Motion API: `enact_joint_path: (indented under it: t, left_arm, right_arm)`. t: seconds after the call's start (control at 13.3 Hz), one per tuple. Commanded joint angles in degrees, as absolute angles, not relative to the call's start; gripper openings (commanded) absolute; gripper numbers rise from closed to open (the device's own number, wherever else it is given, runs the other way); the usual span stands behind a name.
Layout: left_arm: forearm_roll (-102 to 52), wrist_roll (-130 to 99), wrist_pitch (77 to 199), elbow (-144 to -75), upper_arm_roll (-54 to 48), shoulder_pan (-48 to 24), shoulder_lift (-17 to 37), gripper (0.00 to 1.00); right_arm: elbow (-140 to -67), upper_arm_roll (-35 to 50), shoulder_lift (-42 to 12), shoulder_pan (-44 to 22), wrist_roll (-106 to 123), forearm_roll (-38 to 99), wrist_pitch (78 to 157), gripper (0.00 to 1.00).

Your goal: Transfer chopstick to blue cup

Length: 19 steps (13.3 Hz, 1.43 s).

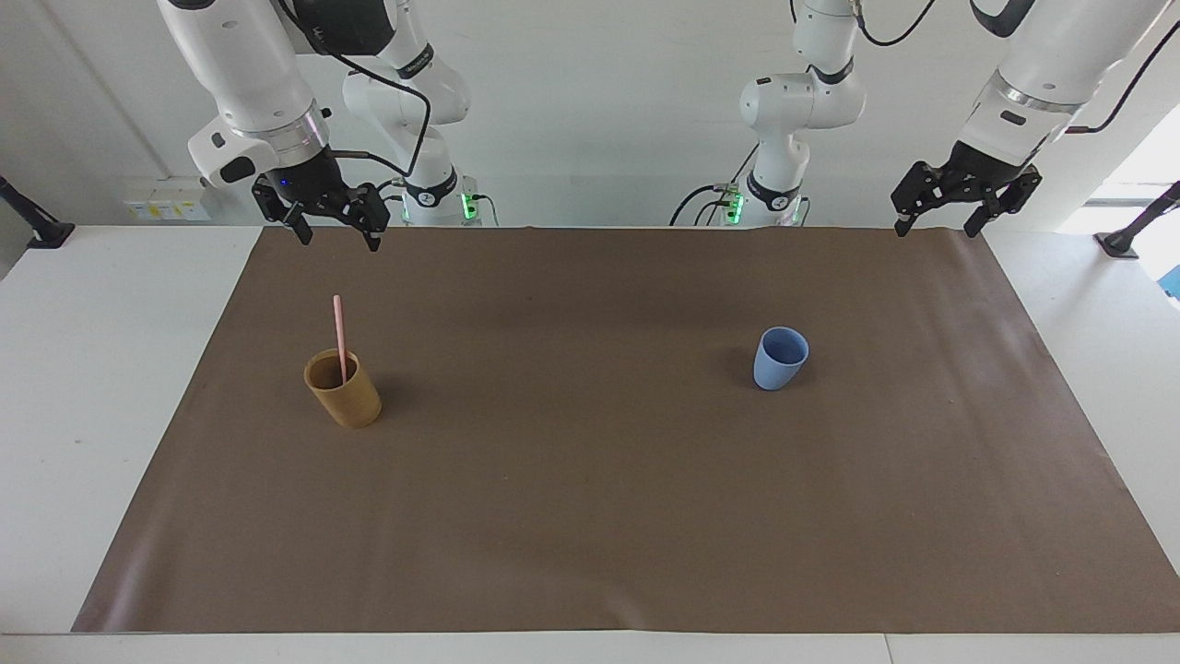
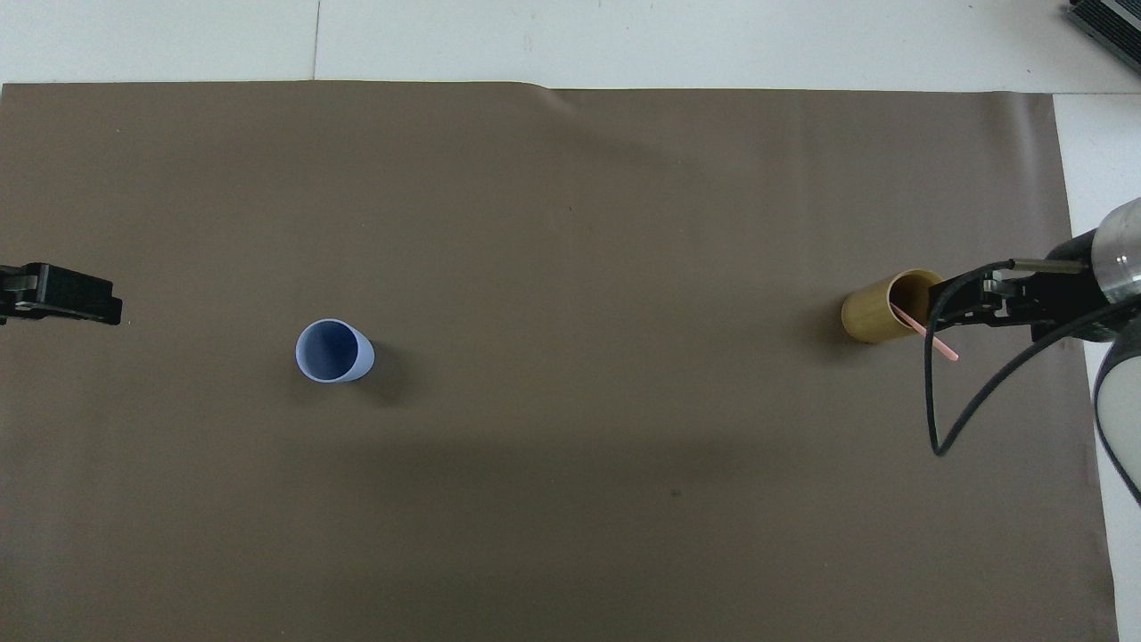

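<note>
Right gripper (image 1: pixel 335 224): up in the air midway between the mat's front and back edges, at the right arm's end of the table. Fingers spread wide, nothing held. Left gripper (image 1: pixel 938 219): also raised, over the mat's edge at the left arm's end, fingers apart, empty; it waits.

The stick (image 1: pixel 339 337) stands in the tan cup (image 1: pixel 344 389), leaning toward the robots, its top half clear of the rim. The tan cup sits toward the right arm's end; the blue cup (image 1: pixel 781 359) stands upright and empty, well apart, toward the left arm's end.

Step in hand, as I judge it: right gripper goes to the stick. Nothing moved yet.

Advice to you:
- Come down over the exposed upper part and close the fingers across the stick, above the rim.
- Match the lean, or the fingers may nudge the stick aside or tip the cup.
- Lift straight up until the lower end clears the rim before you travel.

Views compared:
- Facing view shows the gripper's height and clear air between it and the stick.
- Overhead view puts the gripper right at the cup and stick, which misleads; it does show the lean direction and the blue cup's open mouth.
</note>
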State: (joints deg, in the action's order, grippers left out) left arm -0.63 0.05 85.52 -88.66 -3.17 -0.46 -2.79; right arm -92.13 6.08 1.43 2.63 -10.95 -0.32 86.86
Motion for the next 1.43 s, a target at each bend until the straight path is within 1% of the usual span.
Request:
enact_joint_path:
  t: [0.0, 1.06, 1.21, 1.36]
  left_arm:
    - [-0.5, 0.3, 84.5, -88.6, -3.3, -0.6, -2.8, 1.00]
    - [-0.4, 0.9, 83.6, -89.4, -3.3, -0.1, -3.6, 1.00]
    - [-0.4, 0.5, 82.3, -89.4, -3.3, 0.1, -3.7, 1.00]
    - [-0.4, 0.5, 82.4, -89.4, -3.3, 0.0, -3.7, 1.00]
  right_arm:
    - [-94.2, 6.3, 3.0, 3.4, -9.3, 0.0, 88.6, 1.00]
    - [-94.2, 6.2, 3.0, 3.5, -10.4, 0.0, 88.6, 1.00]
    - [-95.2, 6.1, 3.3, 3.5, -10.2, -0.1, 90.5, 1.00]
    - [-98.1, 6.1, 4.9, 3.6, -9.9, -0.2, 93.1, 1.00]
